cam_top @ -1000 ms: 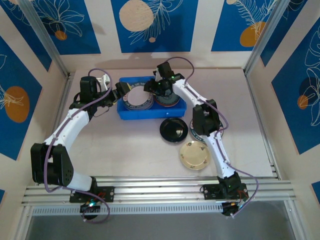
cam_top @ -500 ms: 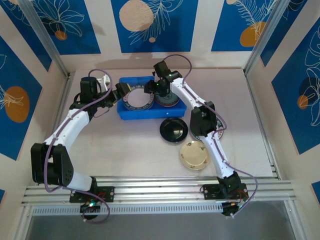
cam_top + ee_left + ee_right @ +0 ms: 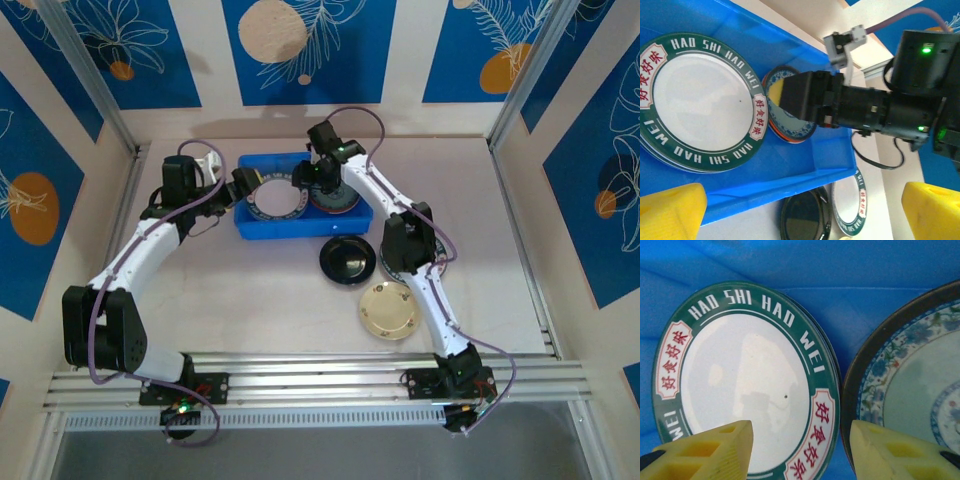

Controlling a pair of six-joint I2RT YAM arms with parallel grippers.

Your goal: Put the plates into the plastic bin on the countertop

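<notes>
Bin: blue plastic bin [image 3: 290, 229] sits far-centre on countertop [image 3: 240, 290], long side running L-R in top view.
Bin, L half: white plates w/ green rim [image 3: 277, 200], lettered "HAO SHI HAO WEI" + red characters. They lie flat, and more rim edges show under the top one, so it's a stack.
Bin, R half: teal-patterned plate [image 3: 338, 203] w/ dark rim and blue-green flowers, lying on a red-edged plate. It is just beside the white stack; can't tell if they touch.
L gripper: [image 3: 244, 184] at bin's L end, above the wall. Its yellow fingers [image 3: 671, 206] are spread fully wide w/ nothing btwn them, so it has hold of nothing.
R gripper: [image 3: 800, 432] over bin interior, pointing down. Its yellow pads [image 3: 707, 450] are roughly half apart, w/ the gap above the white plate's R rim, next to the teal plate's edge. Nothing is gripped. One pad is over the white plate, the other over the teal plate's rim; contact can't be told.
Outside bin, on countertop: glossy black plate [image 3: 347, 261] lies just in front of bin's near-R corner. Cream plate [image 3: 388, 310] lies nearer the bases, apart from the black one. Another green-rim white plate [image 3: 850, 204] lies beside the black one, partly under R arm [image 3: 372, 195].
R arm: runs from near-R base over the loose plates to bin.
</notes>
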